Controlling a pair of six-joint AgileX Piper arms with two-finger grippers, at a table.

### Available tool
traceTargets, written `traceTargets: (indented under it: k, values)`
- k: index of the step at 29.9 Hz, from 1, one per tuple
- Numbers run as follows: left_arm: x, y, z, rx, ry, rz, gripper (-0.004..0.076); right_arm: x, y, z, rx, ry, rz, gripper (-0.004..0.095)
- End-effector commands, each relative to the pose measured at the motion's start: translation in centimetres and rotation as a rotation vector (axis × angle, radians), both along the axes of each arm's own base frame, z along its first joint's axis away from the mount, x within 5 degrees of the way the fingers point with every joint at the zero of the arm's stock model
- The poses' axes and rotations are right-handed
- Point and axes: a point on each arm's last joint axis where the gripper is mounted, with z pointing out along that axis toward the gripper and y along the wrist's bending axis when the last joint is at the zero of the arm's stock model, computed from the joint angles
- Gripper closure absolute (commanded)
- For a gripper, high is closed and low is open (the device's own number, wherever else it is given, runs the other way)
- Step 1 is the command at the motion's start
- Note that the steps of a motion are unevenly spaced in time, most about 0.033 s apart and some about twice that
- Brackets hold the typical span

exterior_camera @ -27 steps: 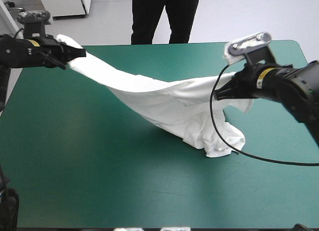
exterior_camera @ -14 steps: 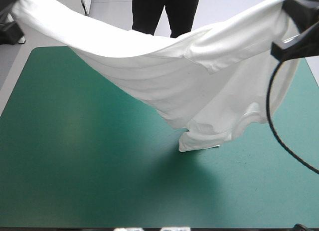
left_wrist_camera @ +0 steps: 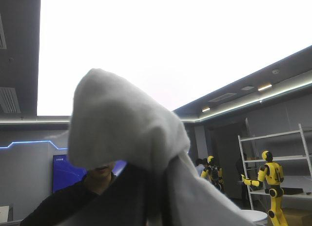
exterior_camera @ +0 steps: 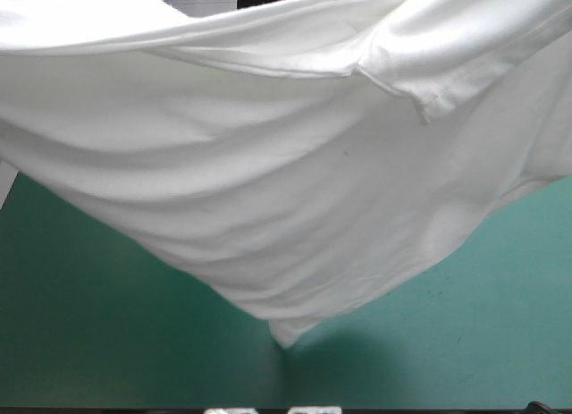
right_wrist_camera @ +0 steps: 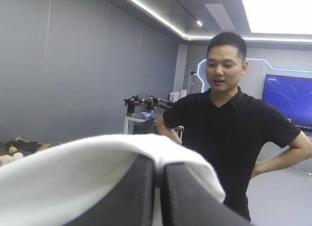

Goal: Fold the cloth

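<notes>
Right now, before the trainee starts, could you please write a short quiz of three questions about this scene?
1. True or false: the T-shirt lies as a folded bundle.
2. Choose one: the right pincer is A) open, B) shut on the T-shirt, C) not in view.
3. Short answer: how many pincers hold the T-shirt?

Key: 1 false, it hangs spread and lifted above the teal-green cover. 2 B. 3 two, the left pincer grips it too.

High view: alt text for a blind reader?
The white T-shirt hangs spread in the air across almost the whole picture, sagging to a low tip near the bottom middle. One short sleeve shows at upper right; the teal-green table shows only beneath.
</notes>
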Motion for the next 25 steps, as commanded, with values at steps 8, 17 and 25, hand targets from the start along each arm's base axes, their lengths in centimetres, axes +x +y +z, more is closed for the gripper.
traceTargets:
  k: [8, 17, 25]
  values:
    - [6.3, -0.1, -1.8, 0.08, 0.261, 0.05, 0.0733, 2.0, 0.5, -1.5, -0.026, 0.16, -0.06, 0.0924]
    - [20.4, 0.5, -7.9, 0.143, 0.679, 0.161, 0.0733, 12.3, 4.9, -8.4, -0.226, 0.57, -0.276, 0.0925]
    - [32.3, 0.5, -15.1, 0.19, 0.974, 0.172, 0.0733, 21.7, 8.6, -16.1, -0.329, 0.784, -0.328, 0.0925]
